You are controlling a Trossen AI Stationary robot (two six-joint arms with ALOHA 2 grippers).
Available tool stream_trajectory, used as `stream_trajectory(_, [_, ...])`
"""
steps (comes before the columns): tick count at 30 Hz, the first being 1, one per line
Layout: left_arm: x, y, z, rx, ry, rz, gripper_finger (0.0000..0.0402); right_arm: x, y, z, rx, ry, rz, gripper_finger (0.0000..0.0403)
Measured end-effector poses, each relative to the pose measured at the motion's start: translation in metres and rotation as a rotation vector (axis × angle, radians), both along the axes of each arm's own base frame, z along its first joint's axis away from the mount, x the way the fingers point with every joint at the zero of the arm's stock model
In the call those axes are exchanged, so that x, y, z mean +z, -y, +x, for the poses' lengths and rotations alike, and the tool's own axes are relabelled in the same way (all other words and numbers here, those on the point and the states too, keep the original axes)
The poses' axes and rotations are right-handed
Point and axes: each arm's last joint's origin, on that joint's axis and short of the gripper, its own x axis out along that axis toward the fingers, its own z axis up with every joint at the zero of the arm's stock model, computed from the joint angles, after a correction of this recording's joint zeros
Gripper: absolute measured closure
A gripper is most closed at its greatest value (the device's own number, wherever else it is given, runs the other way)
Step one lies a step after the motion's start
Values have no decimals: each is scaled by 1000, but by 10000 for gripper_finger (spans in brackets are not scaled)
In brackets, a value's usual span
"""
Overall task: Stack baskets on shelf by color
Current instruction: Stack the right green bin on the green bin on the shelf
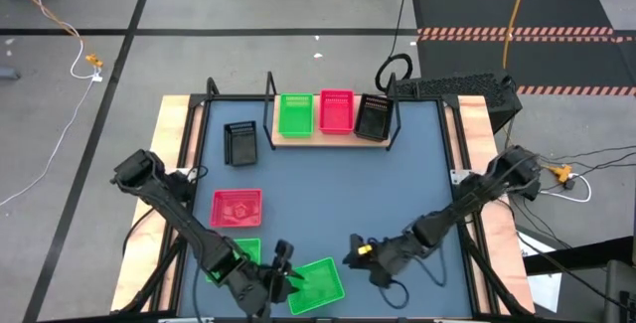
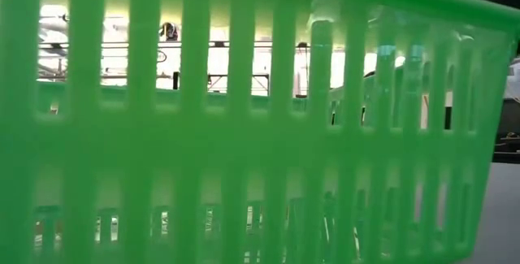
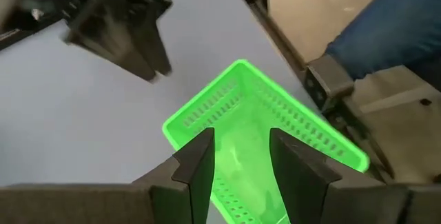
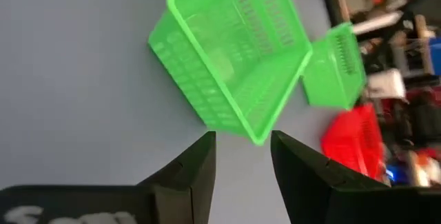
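The left gripper [image 1: 281, 268], fingers spread, hangs over the rim of a green basket [image 1: 316, 283] at the tabletop's [image 1: 397, 184] near edge, seemingly to pick it for the shelf [image 1: 328, 136], while the right gripper [image 1: 355, 253], also spread, moves in toward it.

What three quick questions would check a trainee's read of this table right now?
1. True or false: the shelf holds a shelved green basket, a shelved red basket and a shelved black basket.
2. How many baskets lie on the tabletop, off the shelf?
3. Which is nearest the left gripper? A: a black basket. B: a red basket. C: the angled green basket.

Key: 1 true. 2 four: loose black basket, loose red basket, second green basket, angled green basket. 3 C.
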Motion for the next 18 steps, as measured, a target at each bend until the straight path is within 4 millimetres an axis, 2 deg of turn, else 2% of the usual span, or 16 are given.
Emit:
stream_trajectory(5, [-2,-5,1,63,-8,15,259,-7,-3,29,99,-19,-71,271])
stream_trajectory(11, [-7,-12,0,111,-67,33,259,-20,-7,50,178,-53,-215,271])
stream_trajectory(15, [-11,-19,-2,143,-119,67,259,-32,-6,61,193,-103,-147,279])
stream_trajectory(18, [-13,-27,-3,215,-135,121,259,-38,-2,65,186,-142,-102,316])
